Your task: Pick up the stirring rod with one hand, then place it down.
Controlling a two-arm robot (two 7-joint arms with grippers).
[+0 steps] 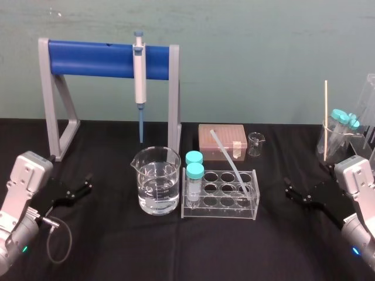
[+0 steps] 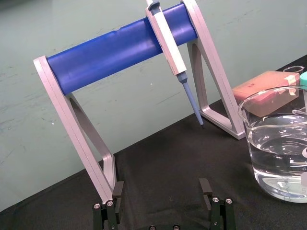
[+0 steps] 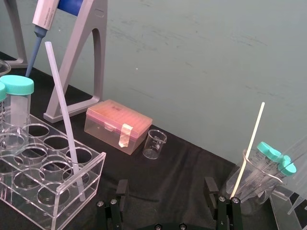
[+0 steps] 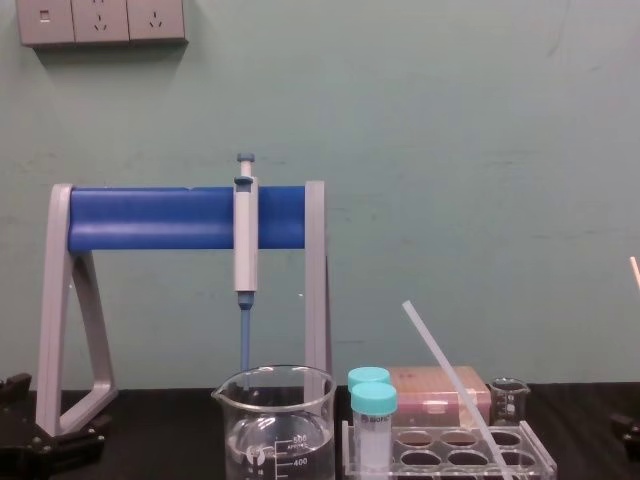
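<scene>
The stirring rod (image 1: 227, 157) in the clear rack (image 1: 218, 212) is translucent white, beside teal caps (image 1: 195, 171). Behind the rack, a pinkish box (image 1: 221, 140) and a grey stand (image 1: 174, 93) with a blue bar (image 1: 88, 58) sit on the black table (image 1: 117, 246).

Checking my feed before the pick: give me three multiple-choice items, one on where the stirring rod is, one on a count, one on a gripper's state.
1. Where is the thin translucent white stirring rod? A. leaning in the clear plastic tube rack; B. flat on the table; C. in the water beaker.
2. How many teal-capped tubes stand in it? A. one; B. two; C. four.
3. The black two-fingered right gripper is: A. open, empty; B. shut on the rod; C. shut on a tube.
Key: 1A, its lower end sits in a rack well; 2B, two caps show at the rack's left end; 3A, its fingers are spread around nothing. The left gripper, parked at the left, is open too.
</scene>
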